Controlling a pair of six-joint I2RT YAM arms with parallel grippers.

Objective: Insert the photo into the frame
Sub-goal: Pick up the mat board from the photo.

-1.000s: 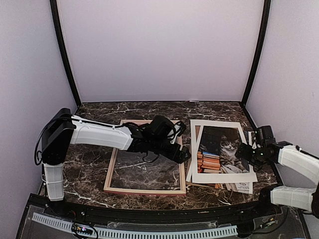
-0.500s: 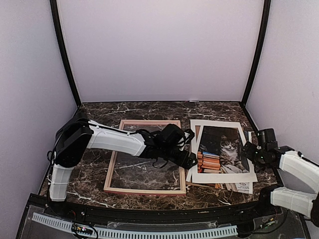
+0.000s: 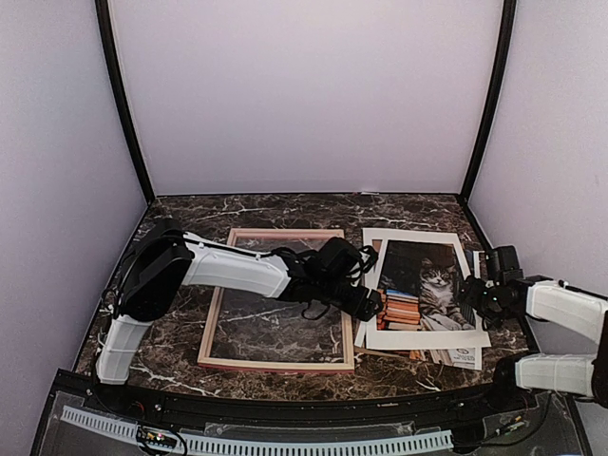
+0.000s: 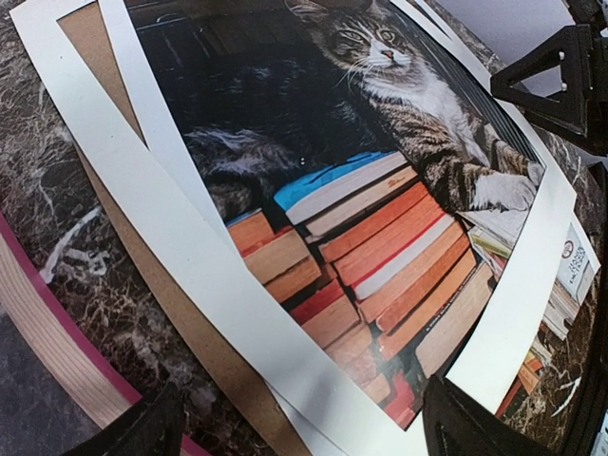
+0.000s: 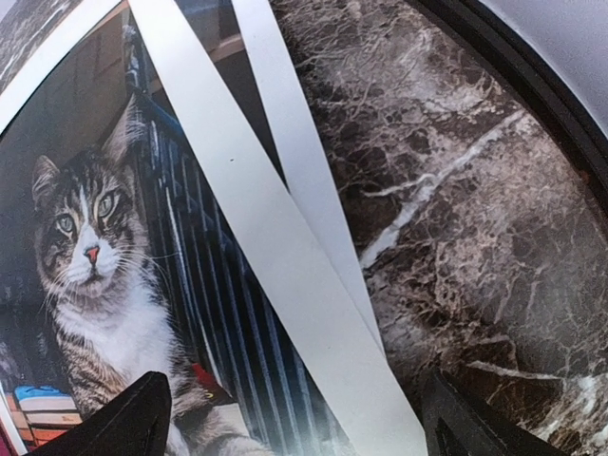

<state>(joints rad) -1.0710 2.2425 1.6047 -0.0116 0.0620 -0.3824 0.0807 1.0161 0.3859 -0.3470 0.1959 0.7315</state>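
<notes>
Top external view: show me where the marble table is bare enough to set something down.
Bare: the strip between the back wall and the frame and photo; the marble table along the frame's near rail. Crowded: the right side, papers stacked beneath the photo.

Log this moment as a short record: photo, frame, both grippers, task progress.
photo: face up on the table, right of the frame, atop other sheets
frame: flat, pale wood side up, empty
left gripper: open, above photo's left edge
right gripper: open, at photo's right edge
progress: photo not yet in frame
</notes>
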